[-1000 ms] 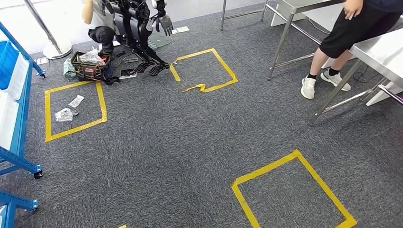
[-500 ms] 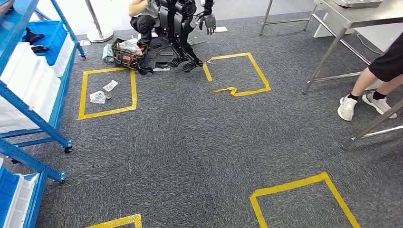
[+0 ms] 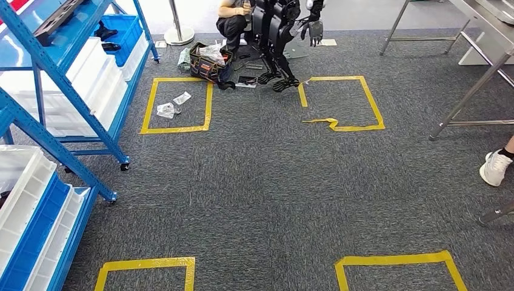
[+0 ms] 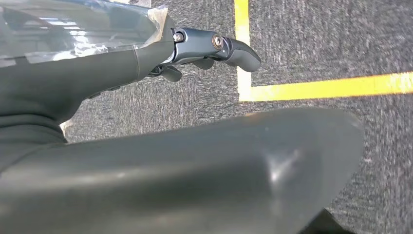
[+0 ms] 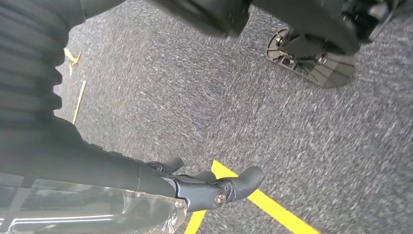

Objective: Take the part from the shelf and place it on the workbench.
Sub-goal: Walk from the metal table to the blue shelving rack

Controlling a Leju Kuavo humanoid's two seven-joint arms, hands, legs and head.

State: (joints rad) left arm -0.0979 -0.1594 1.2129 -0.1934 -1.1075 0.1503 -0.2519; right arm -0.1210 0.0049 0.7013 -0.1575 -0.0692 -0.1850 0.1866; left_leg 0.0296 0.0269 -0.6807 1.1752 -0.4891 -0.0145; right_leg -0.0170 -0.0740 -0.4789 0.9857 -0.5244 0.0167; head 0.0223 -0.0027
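Your left hand (image 4: 214,48) hangs over the grey carpet (image 3: 260,182) by yellow tape (image 4: 316,87), thumb out, dark fingers held open, nothing visibly held. Your right hand (image 5: 214,187) hangs likewise, holding nothing. Most of each hand is cut off, so you cannot tell the full finger pose. The blue shelf (image 3: 54,79) stands at the left with white bins (image 3: 73,79) and a blue bin (image 3: 124,30); dark parts (image 3: 106,30) lie in that blue bin, blurred. The workbench (image 3: 485,36) stands far right.
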